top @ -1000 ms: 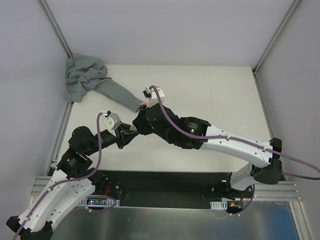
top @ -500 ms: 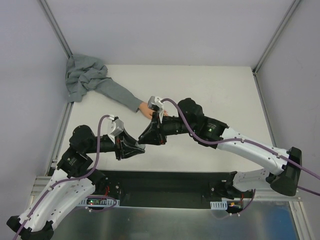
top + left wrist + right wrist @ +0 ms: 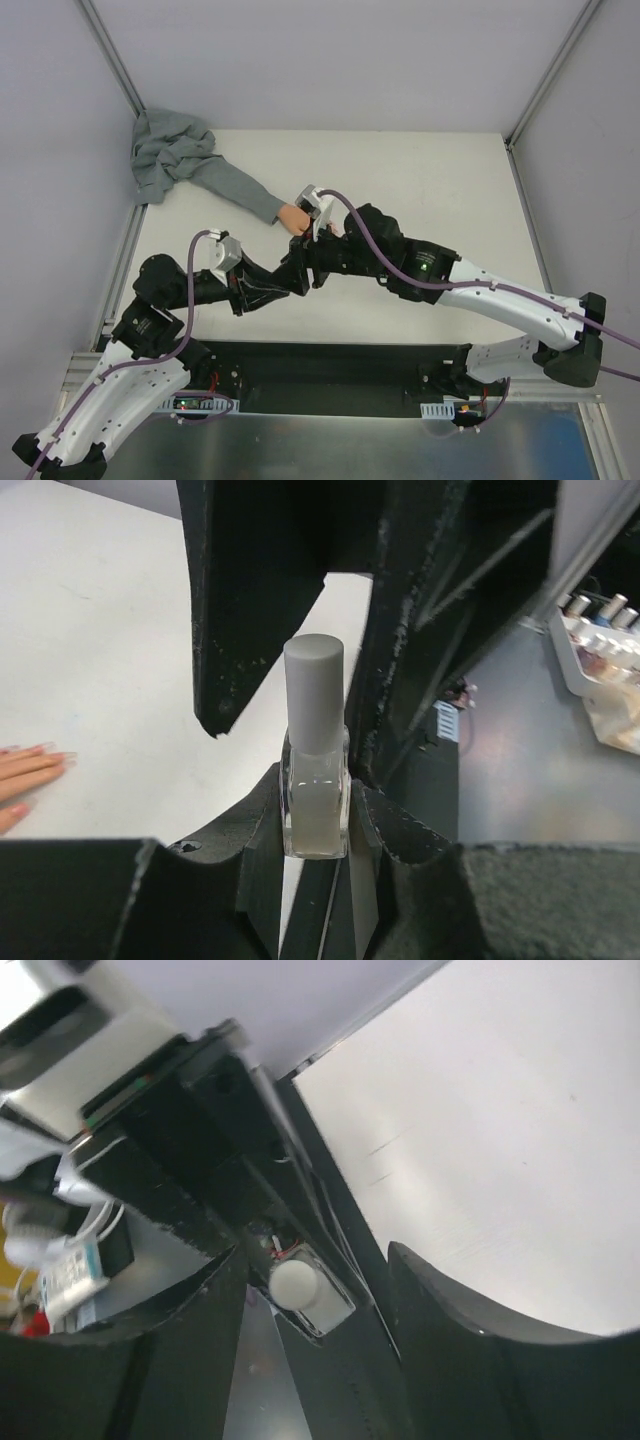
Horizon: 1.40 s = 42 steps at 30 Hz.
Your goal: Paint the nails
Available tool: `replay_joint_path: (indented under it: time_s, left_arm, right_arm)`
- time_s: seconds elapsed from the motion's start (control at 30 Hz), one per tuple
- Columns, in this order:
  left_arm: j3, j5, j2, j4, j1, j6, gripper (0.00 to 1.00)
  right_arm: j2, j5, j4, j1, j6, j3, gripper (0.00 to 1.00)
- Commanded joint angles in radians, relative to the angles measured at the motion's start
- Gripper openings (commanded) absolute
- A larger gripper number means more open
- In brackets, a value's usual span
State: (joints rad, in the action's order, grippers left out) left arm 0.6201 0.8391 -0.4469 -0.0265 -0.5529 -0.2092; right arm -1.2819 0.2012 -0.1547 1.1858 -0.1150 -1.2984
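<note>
Pads of the left fingers (image 3: 255, 815) clamp the lower body of a small clear-grey bottle (image 3: 316, 810), which stands upright between them with its grey cap (image 3: 313, 692) pointing away from the left wrist. The right fingers (image 3: 250, 600) are spread and straddle that cap, one black finger on each side. There is a clear gap on the side toward the hand, while the other finger stands very close to the cap, and I cannot tell whether it touches. In the right wrist view the cap (image 3: 295, 1282) shows end-on in the gap between these fingers (image 3: 470, 1360), with the left arm's dark body behind it. From above, the two sets of fingers meet tip to tip over the near part of the white worktop (image 3: 420, 180). The peach-pink hand (image 3: 293, 217) lies flat just beyond the right fingers, partly covered by the white housing on the right wrist. In the left wrist view its fingertips reach in well to one side of the bottle, and the nails (image 3: 55, 757) show as slightly pinker ends, apart from both sets of fingers. A grey sleeve (image 3: 235, 188) runs from the hand away from the fingers to a crumpled heap at the far corner. Off the worktop, on the other side of the left fingers, stands a rack of small bottles (image 3: 600, 645).
</note>
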Motion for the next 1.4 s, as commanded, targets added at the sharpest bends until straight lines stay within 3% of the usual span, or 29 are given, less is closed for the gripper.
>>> replay_joint_path:
  time_s: [0.0, 0.07, 0.13, 0.4, 0.43, 0.6, 0.7, 0.73, 0.83, 0.9, 0.93, 0.97, 1.0, 1.07, 1.17, 1.33, 1.37]
  left_arm:
    - [0.000, -0.188, 0.016, 0.069, -0.010, 0.047, 0.00]
    - [0.006, -0.233, 0.004, 0.057, -0.010, 0.059, 0.00]
    - [0.015, -0.238, -0.018, 0.054, -0.010, 0.065, 0.00]
    - [0.021, -0.276, -0.038, 0.043, -0.010, 0.073, 0.00]
    - [0.021, -0.278, -0.038, 0.042, -0.010, 0.071, 0.00]
    - [0.013, -0.271, -0.024, 0.037, -0.010, 0.068, 0.00]
    - [0.007, -0.268, -0.012, 0.031, -0.010, 0.068, 0.00]
    - [0.006, -0.265, -0.009, 0.031, -0.010, 0.068, 0.00]
    - [0.006, -0.181, 0.000, 0.031, -0.010, 0.068, 0.00]
    - [0.010, -0.085, -0.006, 0.031, -0.010, 0.062, 0.00]
    - [0.015, 0.049, -0.013, 0.031, -0.010, 0.059, 0.00]
    - [0.021, 0.104, -0.027, 0.031, -0.010, 0.053, 0.00]
    - [0.018, 0.154, -0.032, 0.031, -0.010, 0.032, 0.00]
    - [0.010, 0.253, -0.035, 0.062, -0.010, 0.010, 0.00]
    - [0.004, 0.285, -0.007, 0.082, -0.010, -0.016, 0.00]
    - [-0.005, 0.195, 0.013, 0.088, -0.010, -0.013, 0.00]
    - [-0.005, 0.186, 0.010, 0.088, -0.010, -0.013, 0.00]
  right_arm:
    - [-0.013, -0.413, -0.222, 0.035, -0.241, -0.104, 0.65]
    - [-0.026, -0.485, -0.273, 0.064, -0.284, -0.137, 0.73]
    - [-0.060, -0.563, -0.348, 0.089, -0.299, -0.209, 0.76]
    - [-0.221, -0.640, -0.523, 0.118, -0.284, -0.441, 0.66]
    - [-0.229, -0.641, -0.523, 0.118, -0.284, -0.452, 0.60]
    - [-0.250, -0.626, -0.507, 0.118, -0.272, -0.455, 0.50]
    - [-0.246, -0.606, -0.496, 0.117, -0.249, -0.449, 0.29]
    - [-0.243, -0.603, -0.494, 0.113, -0.241, -0.446, 0.18]
    - [-0.203, -0.562, -0.453, 0.095, -0.137, -0.395, 0.01]
    - [-0.150, -0.392, -0.335, 0.066, -0.004, -0.297, 0.01]
    - [-0.130, -0.282, -0.282, 0.052, 0.132, -0.244, 0.00]
    - [-0.102, -0.037, -0.149, 0.043, 0.200, -0.190, 0.00]
    - [-0.080, 0.030, -0.094, 0.026, 0.225, -0.086, 0.00]
    - [-0.053, 0.230, -0.013, -0.001, 0.258, -0.038, 0.00]
    - [-0.008, 0.279, 0.087, -0.015, 0.249, 0.054, 0.00]
    - [0.003, 0.182, 0.104, -0.015, 0.163, 0.064, 0.00]
    - [-0.002, 0.125, 0.090, -0.015, 0.138, 0.059, 0.05]
